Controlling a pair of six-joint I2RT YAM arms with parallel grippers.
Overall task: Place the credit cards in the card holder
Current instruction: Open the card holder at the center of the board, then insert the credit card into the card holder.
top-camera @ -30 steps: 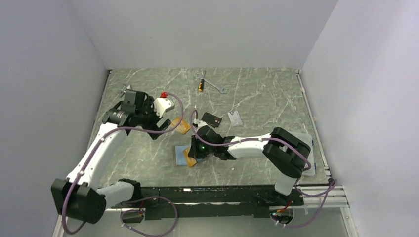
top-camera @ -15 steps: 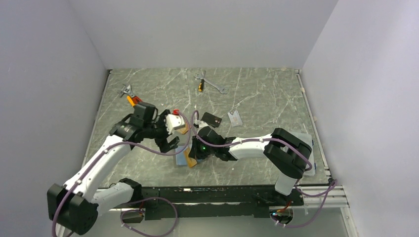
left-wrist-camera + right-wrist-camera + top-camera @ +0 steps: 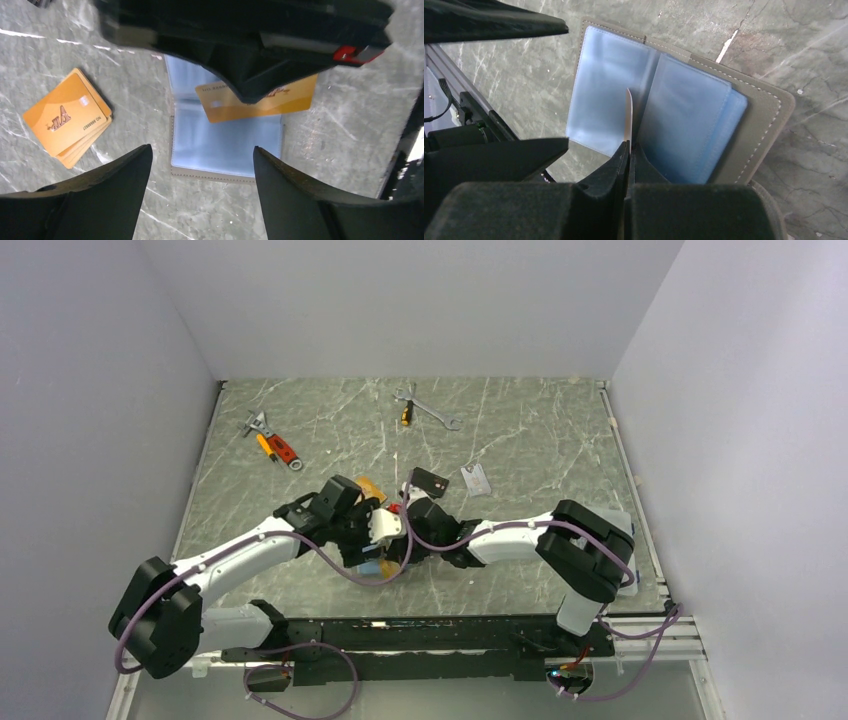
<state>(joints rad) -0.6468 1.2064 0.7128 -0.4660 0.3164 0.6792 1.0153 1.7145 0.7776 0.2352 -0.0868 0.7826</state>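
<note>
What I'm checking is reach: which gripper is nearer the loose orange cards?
Left. The left gripper hovers over the card holder beside the stack; the right gripper, pinching an orange card, is across the holder.

On my right wrist feed the card holder (image 3: 769, 120) is bright and crisp, with a white glint along the orange card (image 3: 628, 112) edge-on over it, while the right pincer (image 3: 628, 150) nearest the lens is a black unfocused mass. On the left wrist feed the counter (image 3: 350, 140) around the card holder is sharp, the left pincer (image 3: 200, 155) in front of it dark and soft. Overhead, light falls evenly from above, with only faint shadows beside the card holder.
</note>
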